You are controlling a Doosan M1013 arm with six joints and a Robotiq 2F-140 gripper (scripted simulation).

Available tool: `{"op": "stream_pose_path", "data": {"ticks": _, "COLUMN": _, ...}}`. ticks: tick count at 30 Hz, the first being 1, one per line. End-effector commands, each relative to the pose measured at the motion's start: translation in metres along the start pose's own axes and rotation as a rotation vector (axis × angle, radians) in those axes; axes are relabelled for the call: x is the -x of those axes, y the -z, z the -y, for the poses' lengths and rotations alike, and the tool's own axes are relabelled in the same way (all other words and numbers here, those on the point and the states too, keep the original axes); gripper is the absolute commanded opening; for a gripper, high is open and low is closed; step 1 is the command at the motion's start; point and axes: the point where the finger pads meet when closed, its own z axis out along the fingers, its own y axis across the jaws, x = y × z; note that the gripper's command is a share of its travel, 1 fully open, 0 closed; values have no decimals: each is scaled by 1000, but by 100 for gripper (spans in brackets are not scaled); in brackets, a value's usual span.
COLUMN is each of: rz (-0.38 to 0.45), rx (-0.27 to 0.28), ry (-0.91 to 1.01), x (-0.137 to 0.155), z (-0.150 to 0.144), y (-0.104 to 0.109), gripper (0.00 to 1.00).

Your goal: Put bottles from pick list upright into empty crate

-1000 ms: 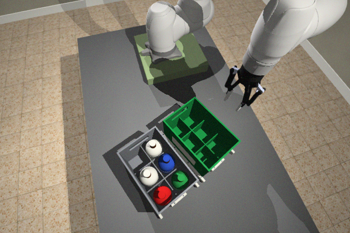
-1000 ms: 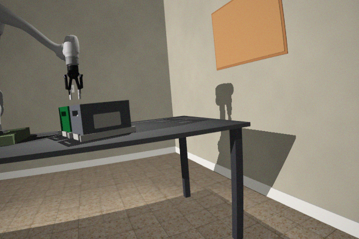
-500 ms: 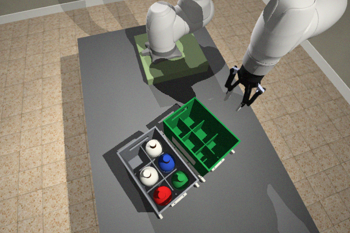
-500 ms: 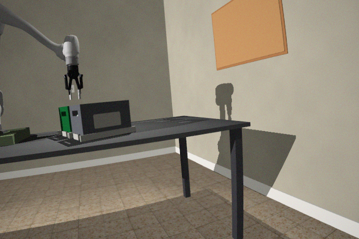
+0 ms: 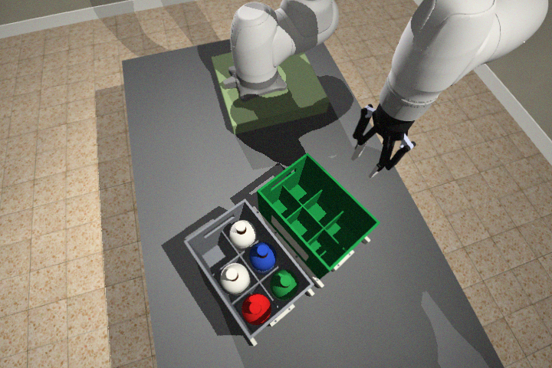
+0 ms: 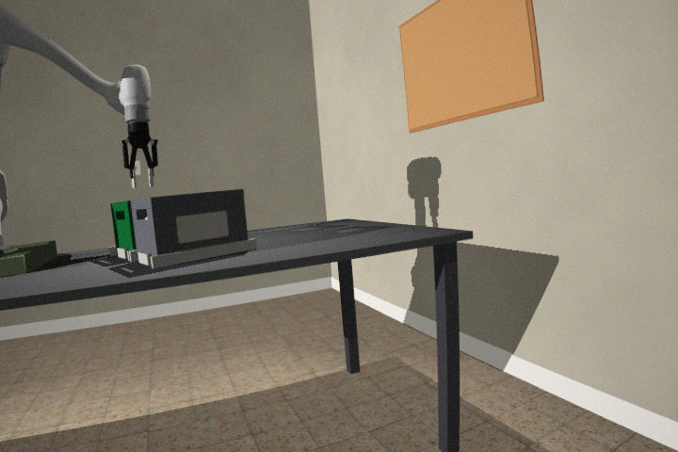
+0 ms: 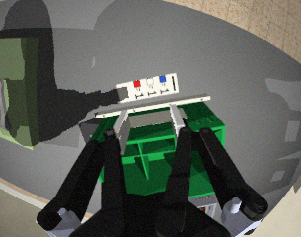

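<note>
My gripper (image 5: 365, 166) (image 6: 142, 185) (image 7: 149, 116) is open and empty, pointing down high above the table beside the green crate. The empty green crate (image 5: 264, 202) (image 6: 121, 229) (image 7: 140, 183) stands level, divided into compartments. The grey crate (image 5: 198, 244) (image 6: 161, 229) beside it holds a white bottle (image 5: 243, 238), another white bottle (image 5: 235, 281), a blue bottle (image 5: 263, 260), a green bottle (image 5: 284, 286) and a red bottle (image 5: 256, 312); one compartment is empty. The pick list (image 7: 156, 91) shows blue, white, red from its black bar; each figure looks like 1, but is small.
The arm's base stands on a green block (image 5: 304, 93) (image 7: 12, 64) on the table (image 5: 168, 142). The crates stand close together, with pale strips along their feet. An orange board (image 6: 473, 63) hangs on the wall.
</note>
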Motion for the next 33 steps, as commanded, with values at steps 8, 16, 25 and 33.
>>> {"op": "stream_pose_path", "data": {"ticks": 8, "rz": 1, "rx": 0, "ry": -269, "x": 39, "z": -2, "y": 10, "gripper": 38}}
{"op": "stream_pose_path", "data": {"ticks": 16, "rz": 1, "rx": 0, "ry": -535, "x": 77, "z": -3, "y": 21, "gripper": 38}}
{"op": "stream_pose_path", "data": {"ticks": 25, "rz": 1, "rx": 0, "ry": -769, "x": 111, "z": -5, "y": 29, "gripper": 38}}
{"op": "stream_pose_path", "data": {"ticks": 33, "rz": 1, "rx": 0, "ry": -1035, "x": 150, "z": -6, "y": 40, "gripper": 38}}
